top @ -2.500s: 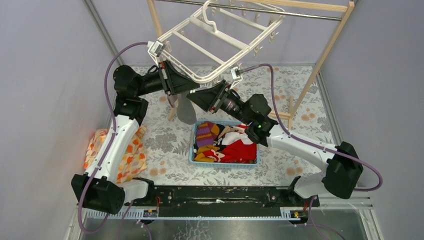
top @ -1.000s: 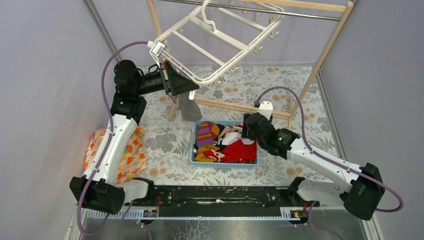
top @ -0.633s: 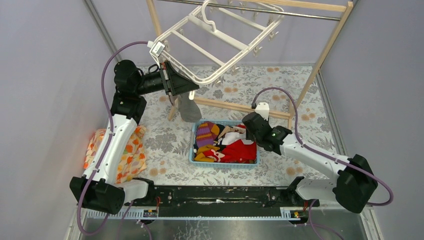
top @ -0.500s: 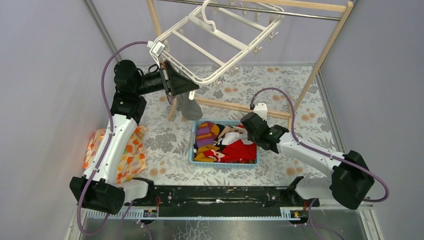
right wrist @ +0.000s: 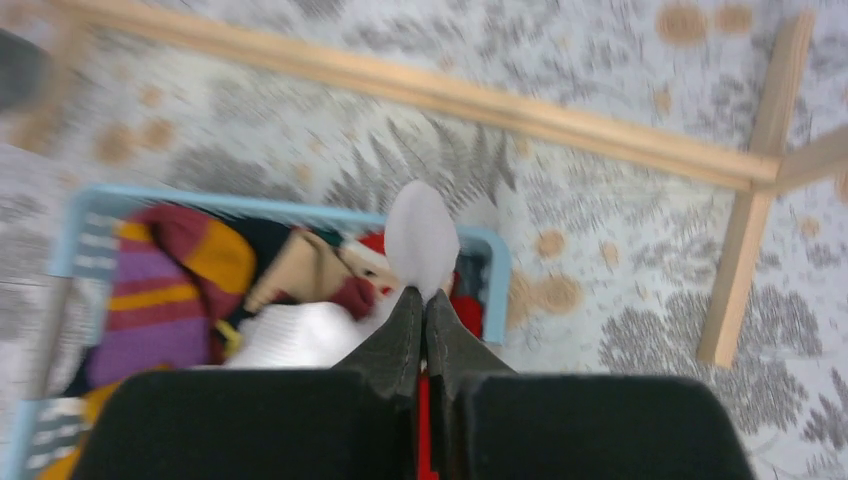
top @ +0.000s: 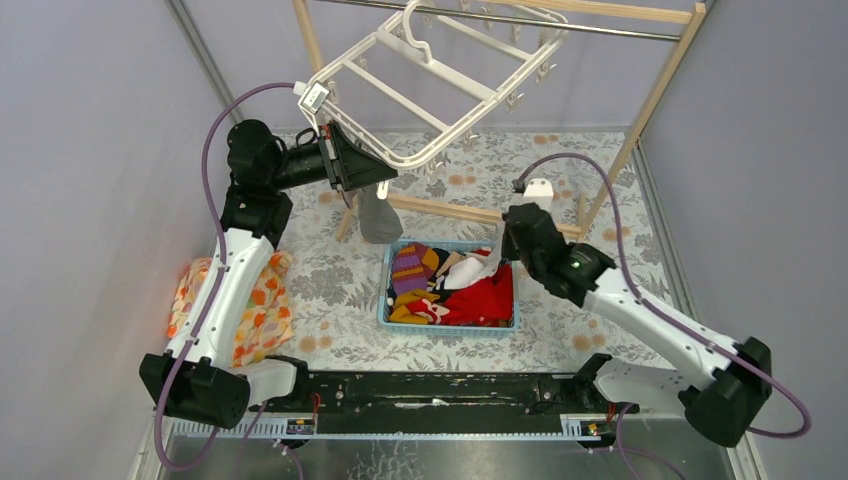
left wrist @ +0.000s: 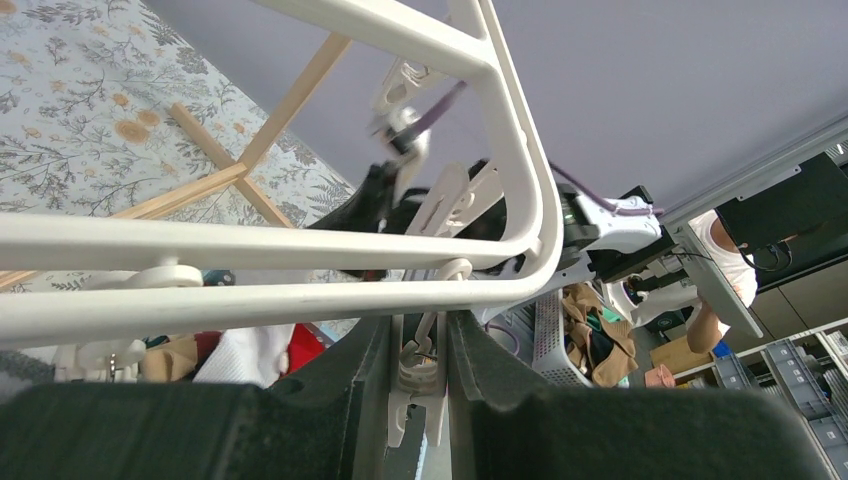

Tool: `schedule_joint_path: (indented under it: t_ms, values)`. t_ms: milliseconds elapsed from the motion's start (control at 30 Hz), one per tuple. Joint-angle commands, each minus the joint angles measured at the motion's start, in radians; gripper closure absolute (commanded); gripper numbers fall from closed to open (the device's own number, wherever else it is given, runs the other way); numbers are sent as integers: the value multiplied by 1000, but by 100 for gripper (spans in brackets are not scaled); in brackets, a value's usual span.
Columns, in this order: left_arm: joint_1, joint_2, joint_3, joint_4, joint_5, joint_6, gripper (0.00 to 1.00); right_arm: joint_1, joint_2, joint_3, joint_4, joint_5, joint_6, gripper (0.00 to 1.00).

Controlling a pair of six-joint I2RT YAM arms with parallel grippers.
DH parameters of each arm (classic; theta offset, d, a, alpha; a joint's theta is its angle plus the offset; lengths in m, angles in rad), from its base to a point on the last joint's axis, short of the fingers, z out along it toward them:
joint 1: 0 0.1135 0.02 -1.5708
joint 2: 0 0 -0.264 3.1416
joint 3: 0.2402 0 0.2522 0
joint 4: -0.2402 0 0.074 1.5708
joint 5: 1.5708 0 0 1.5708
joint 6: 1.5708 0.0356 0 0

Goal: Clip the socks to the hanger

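Observation:
The white hanger [top: 420, 90] hangs tilted from the rail at the top. My left gripper [top: 372, 180] is at its near corner, shut on one dangling clip [left wrist: 420, 370] under the hanger's curved bar [left wrist: 300, 295]. A grey sock [top: 378, 215] hangs just below that corner. My right gripper [right wrist: 424, 297] is over the basket's right end, shut on the tip of a whitish sock [right wrist: 422, 232]. From above, that sock [top: 487, 268] stretches up out of the clothes pile to the right gripper [top: 503, 256]. Any other socks are in the pile.
The blue basket [top: 384, 300] holds red, orange and purple-striped clothes [top: 415, 268]. The pale wooden rack has a floor bar [top: 460, 212] behind the basket and an upright [top: 650, 115] at right. An orange patterned cloth [top: 265, 310] lies left. Grey walls close both sides.
My right gripper dipped into the basket's right end, shut on the whitish sock and has drawn back up and right with it. The left arm has not moved.

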Motion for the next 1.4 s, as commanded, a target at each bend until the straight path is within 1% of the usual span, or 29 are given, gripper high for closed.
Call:
schedule_joint_path:
  t_ms: [0,167,333,400,533,633,767,833,1033,1133,1233,1333,1367]
  values:
    - [15,-14,18,-19,14,23,100,-6,-99,137,62,-69,-78,100]
    - [17,-17,18,-21,14,24,100,-6,-142,229,83,-101,-131,100]
    - [17,-18,16,-20,14,24,100,-5,-189,262,137,-138,-157,100]
    - [19,-20,13,-18,14,24,100,-6,-187,273,128,-165,-153,100]
    - [20,-22,13,-20,16,26,100,-6,-198,241,120,-228,-94,100]
    - [22,-24,10,-20,16,31,100,-6,-205,196,139,-315,-28,100]
    - [24,-23,11,-20,16,30,100,1,-210,141,196,-460,22,100]
    - [26,-23,12,-20,16,30,100,37,-200,118,216,-500,33,100]
    - [25,-18,17,-17,14,28,100,289,-88,58,298,-403,62,100]
    - [25,-17,17,-17,11,28,100,367,-3,56,318,-382,85,99]
    - [25,-17,17,-19,11,30,100,392,56,56,289,-353,126,65]
    - [25,-18,17,-24,12,36,100,393,23,17,278,-286,200,38]
    - [25,-17,17,-25,13,39,100,393,-2,0,267,-252,240,27]
